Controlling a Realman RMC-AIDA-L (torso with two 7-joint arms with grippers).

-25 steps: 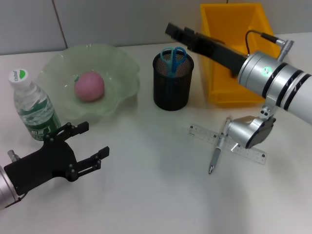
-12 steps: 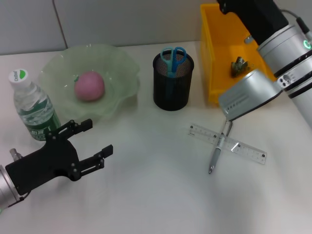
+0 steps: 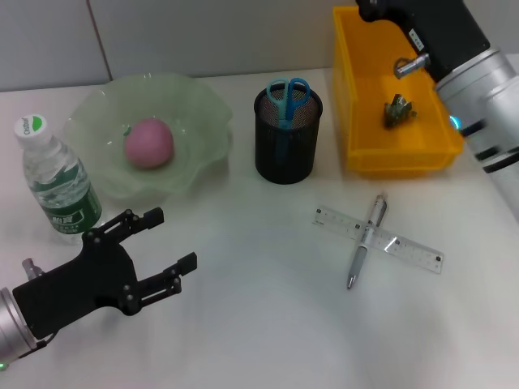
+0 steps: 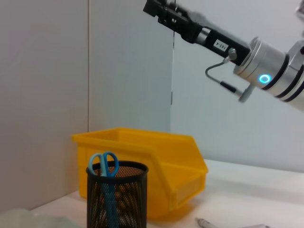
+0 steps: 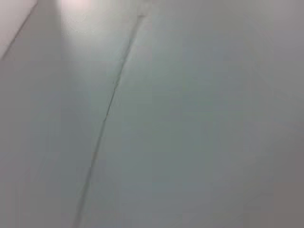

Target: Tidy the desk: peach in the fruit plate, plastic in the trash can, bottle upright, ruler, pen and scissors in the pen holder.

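Head view: pen (image 3: 365,242) across ruler (image 3: 379,239), beside yellow bin (image 3: 354,121).

Blue scissors (image 4: 103,167) upright in mesh pen holder (image 4: 117,194), yellow bin (image 4: 156,164) behind, R arm (image 4: 247,57) overhead.

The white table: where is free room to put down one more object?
The white table is bare between the open left tool and the silver pen lying across the clear ruler. It is crowded farther back: green glass plate, black mesh holder, yellow bin.
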